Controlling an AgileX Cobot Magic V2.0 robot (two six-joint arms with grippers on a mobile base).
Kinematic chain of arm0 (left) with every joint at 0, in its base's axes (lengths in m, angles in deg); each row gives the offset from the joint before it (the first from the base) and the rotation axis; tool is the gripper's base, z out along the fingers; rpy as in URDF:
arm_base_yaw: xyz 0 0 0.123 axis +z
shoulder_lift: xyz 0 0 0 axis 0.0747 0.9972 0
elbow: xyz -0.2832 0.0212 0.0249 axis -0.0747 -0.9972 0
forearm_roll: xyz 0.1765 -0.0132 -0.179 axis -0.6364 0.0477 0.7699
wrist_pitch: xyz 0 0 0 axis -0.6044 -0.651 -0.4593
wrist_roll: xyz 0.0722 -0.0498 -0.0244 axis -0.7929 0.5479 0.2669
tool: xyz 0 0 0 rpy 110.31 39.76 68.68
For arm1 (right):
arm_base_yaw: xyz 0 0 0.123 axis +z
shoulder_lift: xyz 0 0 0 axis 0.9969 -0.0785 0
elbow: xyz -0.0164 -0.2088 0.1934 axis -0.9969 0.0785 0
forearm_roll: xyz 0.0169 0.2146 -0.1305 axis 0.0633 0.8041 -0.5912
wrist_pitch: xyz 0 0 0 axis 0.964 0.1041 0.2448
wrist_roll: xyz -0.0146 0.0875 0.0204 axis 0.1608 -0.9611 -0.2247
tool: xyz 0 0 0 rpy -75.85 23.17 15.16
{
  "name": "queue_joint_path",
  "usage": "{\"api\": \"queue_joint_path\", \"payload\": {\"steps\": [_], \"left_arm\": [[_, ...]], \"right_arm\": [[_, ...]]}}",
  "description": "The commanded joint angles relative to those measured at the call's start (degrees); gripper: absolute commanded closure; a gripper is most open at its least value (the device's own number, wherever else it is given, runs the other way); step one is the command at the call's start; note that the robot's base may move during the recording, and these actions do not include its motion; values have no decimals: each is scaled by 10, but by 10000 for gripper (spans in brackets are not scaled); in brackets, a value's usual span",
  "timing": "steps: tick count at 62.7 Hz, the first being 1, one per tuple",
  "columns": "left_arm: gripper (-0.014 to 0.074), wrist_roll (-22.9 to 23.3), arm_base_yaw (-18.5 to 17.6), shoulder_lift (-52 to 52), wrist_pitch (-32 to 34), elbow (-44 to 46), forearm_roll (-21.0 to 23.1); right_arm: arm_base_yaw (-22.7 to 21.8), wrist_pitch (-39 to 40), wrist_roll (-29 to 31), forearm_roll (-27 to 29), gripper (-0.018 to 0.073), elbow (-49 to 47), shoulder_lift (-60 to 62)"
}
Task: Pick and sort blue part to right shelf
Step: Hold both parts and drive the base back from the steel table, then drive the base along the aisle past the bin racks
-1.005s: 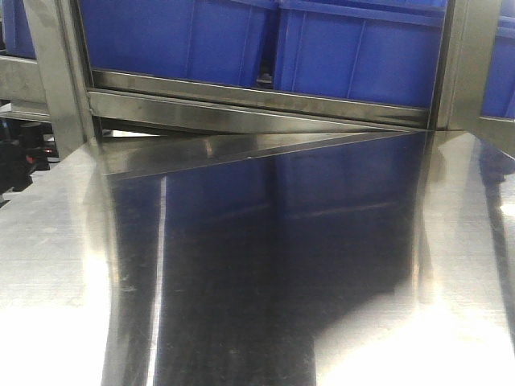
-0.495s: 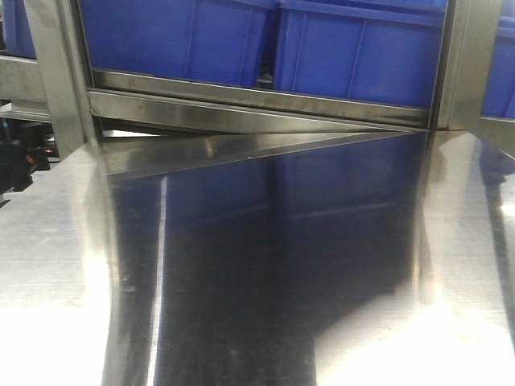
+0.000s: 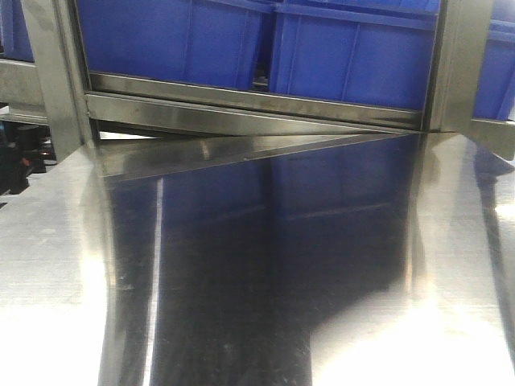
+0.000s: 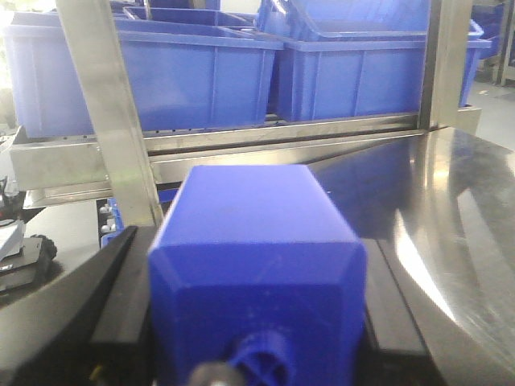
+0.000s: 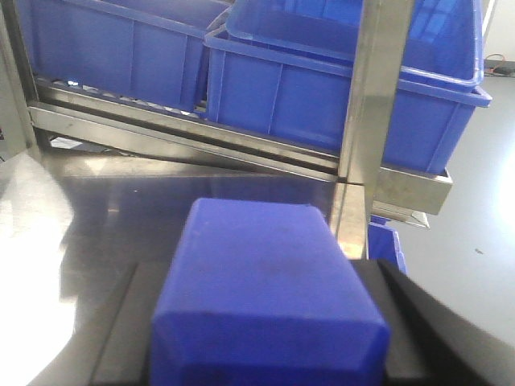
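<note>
My left gripper [image 4: 257,241] is shut on a deep-blue part [image 4: 257,265]. Its short round neck points toward the camera, and black fingers [image 4: 121,281] press both its sides. My right gripper [image 5: 265,273] is shut on a second blue part [image 5: 265,281] between black fingers [image 5: 410,314]. Both are held above the shiny steel table [image 3: 257,265], facing the grey steel rack [image 3: 257,112] with large blue bins [image 3: 354,56]. The rack's front rail also shows in the left wrist view [image 4: 241,153] and the right wrist view [image 5: 201,137]. Neither gripper shows in the front view.
Upright steel posts stand at the rack's left [image 3: 56,80] and right [image 3: 455,64]. One post [image 5: 374,104] rises just beyond the right-held part, and a slanted post [image 4: 109,121] beyond the left-held part. Grey floor [image 5: 483,225] lies to the right of the table.
In the front view the rack and bins have shifted slightly to the left. Nothing else has visibly changed.
</note>
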Motion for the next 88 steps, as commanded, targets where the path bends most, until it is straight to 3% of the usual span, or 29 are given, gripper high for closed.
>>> {"api": "queue_joint_path", "payload": {"steps": [1, 88], "left_arm": [[275, 6, -3, -8, 50, 14, -5], [275, 6, 15, -6, 51, 14, -3]], "right_arm": [[0, 54, 5, -11, 365, -16, -9], [0, 50, 5, -11, 365, -16, -10]]}}
